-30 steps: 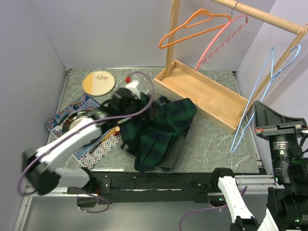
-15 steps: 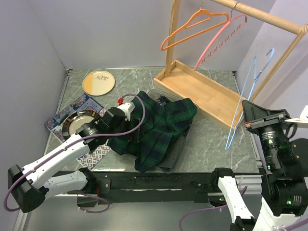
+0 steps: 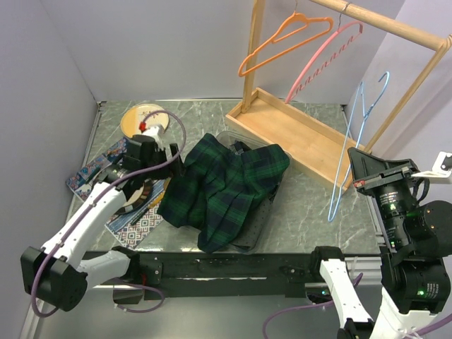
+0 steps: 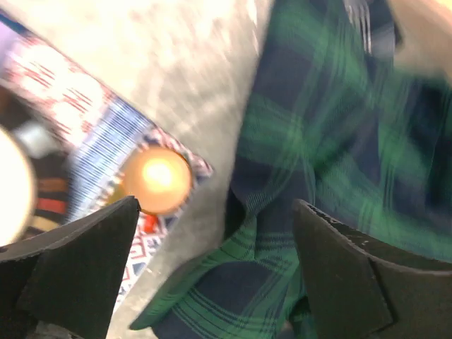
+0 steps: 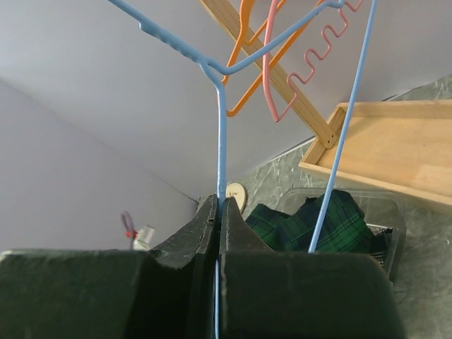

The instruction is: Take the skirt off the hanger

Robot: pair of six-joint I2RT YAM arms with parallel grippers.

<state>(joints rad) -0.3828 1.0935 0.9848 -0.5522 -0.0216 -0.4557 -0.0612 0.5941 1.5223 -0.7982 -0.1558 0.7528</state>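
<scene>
The dark green and navy plaid skirt [image 3: 226,185] lies crumpled over a clear tray on the table, free of any hanger; it also shows in the left wrist view [image 4: 332,176] and the right wrist view [image 5: 321,226]. My left gripper [image 3: 161,152] is open and empty just left of the skirt's edge; in its wrist view [image 4: 215,272] the jaws stand wide apart over the cloth's border. My right gripper [image 3: 361,176] is shut on the light blue wire hanger [image 3: 353,145], held up at the right; its wire runs between the closed fingers [image 5: 220,212].
A wooden rack [image 3: 304,134] with an orange hanger [image 3: 282,39] and a pink hanger [image 3: 321,60] stands at the back right. A round plate [image 3: 141,116] and a patterned mat [image 3: 120,191] with a bowl lie at the left.
My left gripper has let go of the skirt and drawn back to the left. My right gripper has lowered the blue hanger and swung it left toward the rack.
</scene>
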